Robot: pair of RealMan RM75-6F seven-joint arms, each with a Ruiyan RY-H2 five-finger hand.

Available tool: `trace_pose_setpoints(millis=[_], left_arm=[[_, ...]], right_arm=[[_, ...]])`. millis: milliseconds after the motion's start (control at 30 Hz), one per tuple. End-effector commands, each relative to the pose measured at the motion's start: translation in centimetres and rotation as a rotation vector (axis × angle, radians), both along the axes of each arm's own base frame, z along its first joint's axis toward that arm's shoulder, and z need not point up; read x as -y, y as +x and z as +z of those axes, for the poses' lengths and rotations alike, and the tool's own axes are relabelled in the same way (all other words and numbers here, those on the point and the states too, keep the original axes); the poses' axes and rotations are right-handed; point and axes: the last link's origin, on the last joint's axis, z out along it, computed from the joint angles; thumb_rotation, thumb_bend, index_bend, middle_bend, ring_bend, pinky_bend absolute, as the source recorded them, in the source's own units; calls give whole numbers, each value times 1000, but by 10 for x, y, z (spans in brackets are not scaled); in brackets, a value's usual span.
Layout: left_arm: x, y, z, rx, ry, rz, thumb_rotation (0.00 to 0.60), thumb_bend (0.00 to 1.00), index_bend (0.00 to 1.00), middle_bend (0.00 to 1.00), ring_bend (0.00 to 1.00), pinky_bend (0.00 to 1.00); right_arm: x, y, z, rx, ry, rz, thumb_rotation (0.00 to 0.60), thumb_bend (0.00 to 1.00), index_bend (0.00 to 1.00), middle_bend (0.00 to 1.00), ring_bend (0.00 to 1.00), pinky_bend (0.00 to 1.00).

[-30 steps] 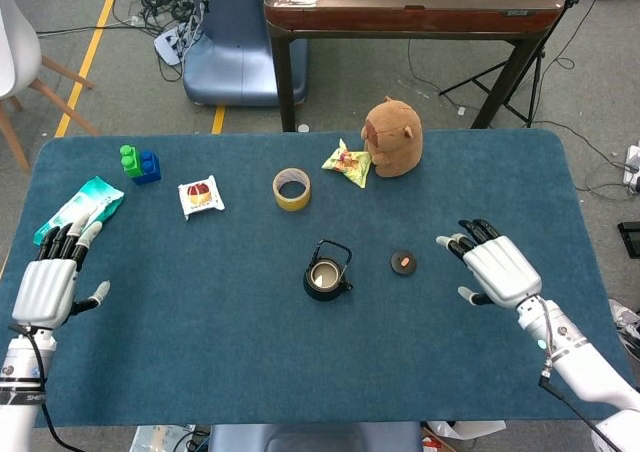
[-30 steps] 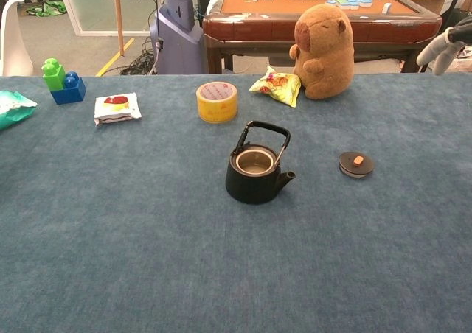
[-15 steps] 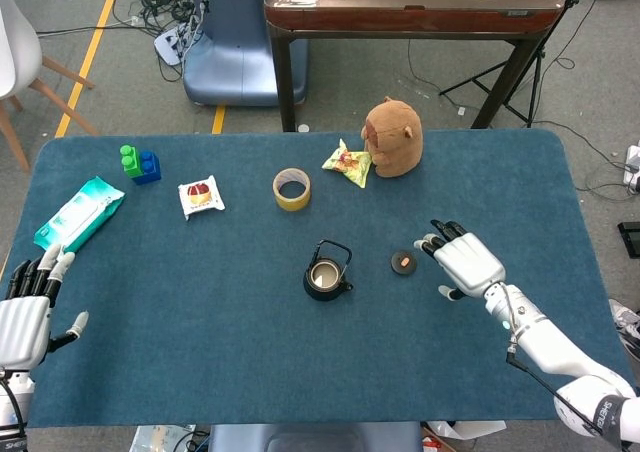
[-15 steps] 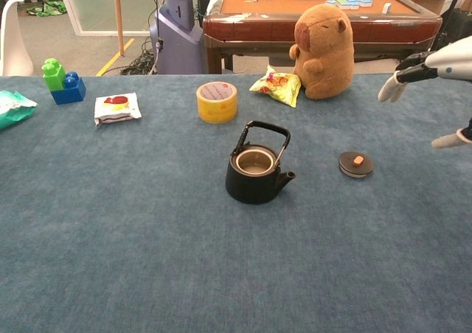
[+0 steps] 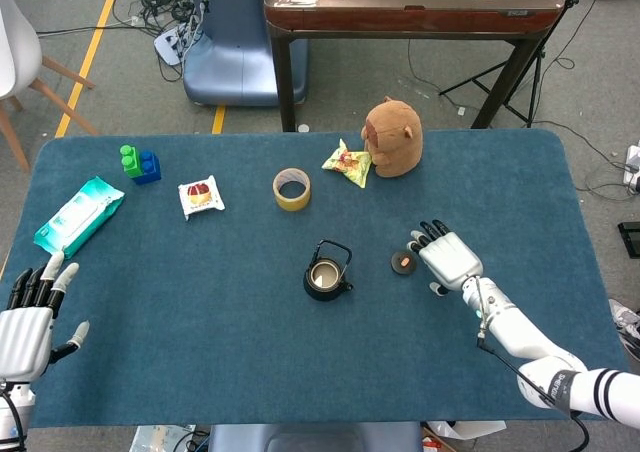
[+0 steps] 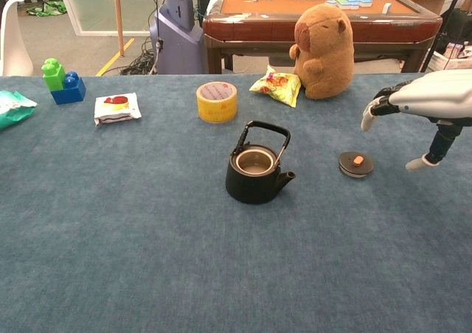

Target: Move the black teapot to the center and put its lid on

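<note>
Right hand fingers spread, empty, hovering just right of lid; teapot further left, uncovered. Left hand spread, empty, far off.

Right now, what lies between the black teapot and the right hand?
Only the teapot's lid lies between the black teapot and the right hand, on bare cloth; the head view shows it.

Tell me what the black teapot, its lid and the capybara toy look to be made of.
Black teapot: probably cast iron or dark glazed ceramic; matte black body, thin hooped handle, paler inside.
Lid: seemingly the same dark matte material, with a small orange knob that could be wood.
Capybara toy: plush fabric; fuzzy brown pile, soft rounded shape.
</note>
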Motion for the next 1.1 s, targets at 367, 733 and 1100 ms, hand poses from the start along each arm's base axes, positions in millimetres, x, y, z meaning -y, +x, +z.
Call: trace_pose_setpoints(millis=[367,733,1100], left_arm=[[6,-5,4,42,18,16,600,266,105,0,0,0],[9,-8,6,49,30,22,600,266,105,0,0,0],[11,-11,8,60,39,30,600,266,105,0,0,0]], right_arm=[[22,4,-32,-55,-8,-3,600,206,250,124,0,45],[31,9,-53,-90,1,-4,600,211,253,124,0,45],[35,7,-62,-120,-7,-1,600,212,283,132,0,44]])
